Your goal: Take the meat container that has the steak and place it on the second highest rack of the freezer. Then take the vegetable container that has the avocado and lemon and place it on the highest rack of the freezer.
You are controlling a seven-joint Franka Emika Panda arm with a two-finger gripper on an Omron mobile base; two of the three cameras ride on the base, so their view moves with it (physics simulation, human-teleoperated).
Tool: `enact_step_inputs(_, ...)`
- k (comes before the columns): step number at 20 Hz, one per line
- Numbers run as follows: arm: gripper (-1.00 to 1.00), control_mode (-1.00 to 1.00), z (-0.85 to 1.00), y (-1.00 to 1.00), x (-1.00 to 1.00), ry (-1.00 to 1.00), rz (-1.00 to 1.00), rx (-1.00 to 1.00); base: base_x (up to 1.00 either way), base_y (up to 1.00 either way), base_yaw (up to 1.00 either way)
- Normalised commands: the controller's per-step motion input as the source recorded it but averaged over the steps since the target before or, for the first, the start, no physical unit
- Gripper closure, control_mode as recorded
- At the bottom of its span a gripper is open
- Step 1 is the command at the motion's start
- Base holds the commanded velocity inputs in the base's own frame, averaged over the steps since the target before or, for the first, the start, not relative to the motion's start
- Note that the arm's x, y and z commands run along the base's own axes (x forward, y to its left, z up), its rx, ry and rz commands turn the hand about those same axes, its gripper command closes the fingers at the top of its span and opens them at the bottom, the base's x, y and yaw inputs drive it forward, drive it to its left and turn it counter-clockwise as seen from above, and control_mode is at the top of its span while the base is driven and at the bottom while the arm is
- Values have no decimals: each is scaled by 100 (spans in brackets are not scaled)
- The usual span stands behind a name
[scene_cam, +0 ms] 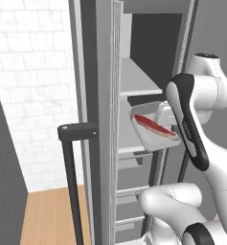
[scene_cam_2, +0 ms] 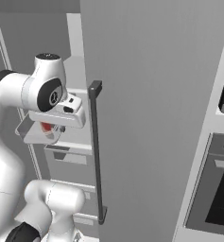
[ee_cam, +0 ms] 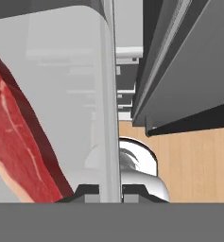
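My gripper (ee_cam: 109,191) is shut on the rim of the meat container (scene_cam: 148,131), a pale tray held roughly level. The steak (scene_cam: 155,127), a red slab with pale streaks, lies inside it (ee_cam: 19,142). In the hand view the tray's wall (ee_cam: 108,94) runs upright between my two fingertips (ee_cam: 87,191). The tray hangs in the open freezer (scene_cam: 98,119), below the highest rack (scene_cam: 139,81) and just above the front of the second highest rack (scene_cam: 134,149). From the right, the container (scene_cam_2: 35,133) shows under my hand. The vegetable container is out of view.
The open freezer door with its dark bar handle (scene_cam: 71,182) stands left of the shelves. The other grey door and its handle (scene_cam_2: 97,151) stand close on my right. Dark wall ovens (scene_cam_2: 222,189) lie further right. Wooden floor (ee_cam: 189,160) shows below.
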Motion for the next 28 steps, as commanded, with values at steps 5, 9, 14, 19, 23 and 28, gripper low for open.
enact_step_inputs(5, 100, 100, 0, 0, 0, 0, 0, 0, 29, 17, 0)
enact_step_inputs(9, 100, 100, 0, 0, 0, 0, 0, 0, 39, 30, 0)
enact_step_inputs(14, 100, 100, 0, 0, 0, 0, 0, 0, 16, 27, 0)
enact_step_inputs(19, 100, -100, 0, 0, 0, 0, 0, 0, 0, 8, 0)
enact_step_inputs(23, 100, -100, 37, 18, -9, -27, 0, 0, 0, 0, 0)
enact_step_inputs(28, 100, -100, 67, 4, -10, -24, -3, 5, 0, 0, 0)
